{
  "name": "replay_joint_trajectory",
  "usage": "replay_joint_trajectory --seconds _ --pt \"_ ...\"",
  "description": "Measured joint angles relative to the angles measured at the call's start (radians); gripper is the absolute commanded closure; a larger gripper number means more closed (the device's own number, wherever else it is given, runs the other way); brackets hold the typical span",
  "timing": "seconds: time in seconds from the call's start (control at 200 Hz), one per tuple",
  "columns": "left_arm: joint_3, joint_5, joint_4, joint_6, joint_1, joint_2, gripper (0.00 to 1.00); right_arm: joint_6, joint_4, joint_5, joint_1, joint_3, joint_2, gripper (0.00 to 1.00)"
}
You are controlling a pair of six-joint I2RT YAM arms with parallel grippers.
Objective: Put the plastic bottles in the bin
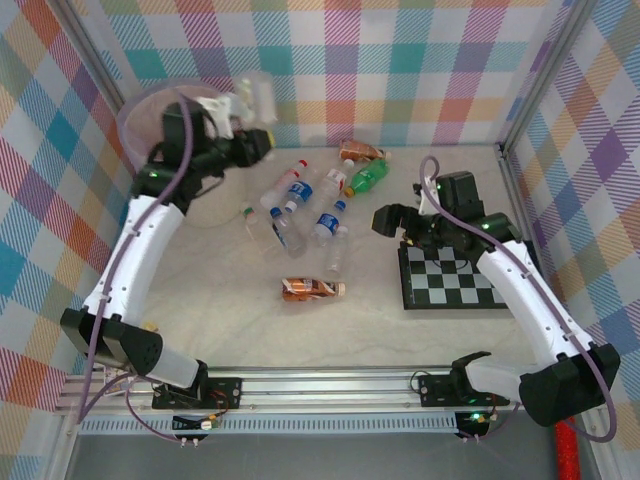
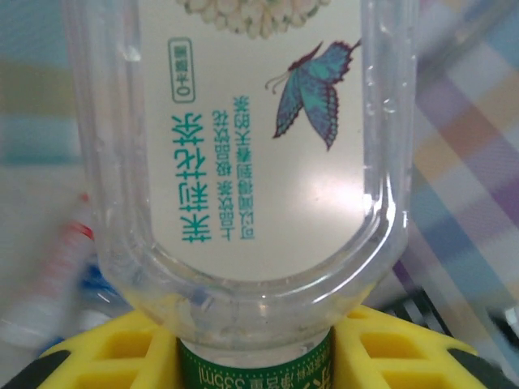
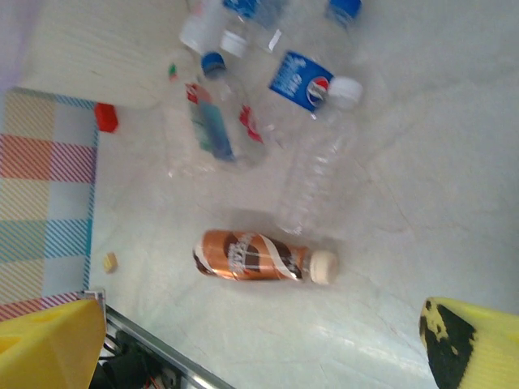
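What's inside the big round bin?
The bin shows pinkish lining near its rim. The left arm reaches across the opening and covers the inside, so I can't tell if anything lies there. The left gripper is shut on a clear bottle near the bin.

Pastel plaid walls (three sides), pale tabletop.

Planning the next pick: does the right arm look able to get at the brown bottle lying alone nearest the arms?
Probably yes: the right pincer hangs open and empty, the brown bottle lies apart from the other bottles, and nothing stands between them.
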State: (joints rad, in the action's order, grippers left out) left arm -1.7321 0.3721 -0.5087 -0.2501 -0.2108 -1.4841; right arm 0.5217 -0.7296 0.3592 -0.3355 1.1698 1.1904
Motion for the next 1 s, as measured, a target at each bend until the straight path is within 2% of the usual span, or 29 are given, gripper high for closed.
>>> replay_joint_trajectory --seconds 0.24,0.525,0.63,0.88,0.92,1.0 --pt "-0.206 -0.077 -0.058 0.013 0.209 -0.143 0.93 -0.01 -0.027 0.0 0.0 -0.052 -0.008 0.01" --pt "-0.474 -0.16 -0.214 0.042 0.313 -0.423 1.0 -0.01 -0.043 -0.002 0.0 -0.078 -0.055 0.01" --pt "-0.542 -0.178 -0.264 0.05 0.328 -0.511 1.0 -0.01 -0.045 -0.011 0.0 -0.097 -0.055 0.01" --pt "-0.571 -0.191 -0.339 0.057 0.339 -0.613 1.0 -0.007 -0.043 -0.028 0.0 -0.133 -0.055 0.01" --pt "-0.575 -0.191 -0.348 0.058 0.34 -0.624 0.97 -0.007 -0.042 -0.032 0.0 -0.139 -0.055 0.01" --pt "-0.576 -0.191 -0.358 0.06 0.341 -0.644 0.84 -0.007 -0.042 -0.038 0.0 -0.152 -0.054 0.01"
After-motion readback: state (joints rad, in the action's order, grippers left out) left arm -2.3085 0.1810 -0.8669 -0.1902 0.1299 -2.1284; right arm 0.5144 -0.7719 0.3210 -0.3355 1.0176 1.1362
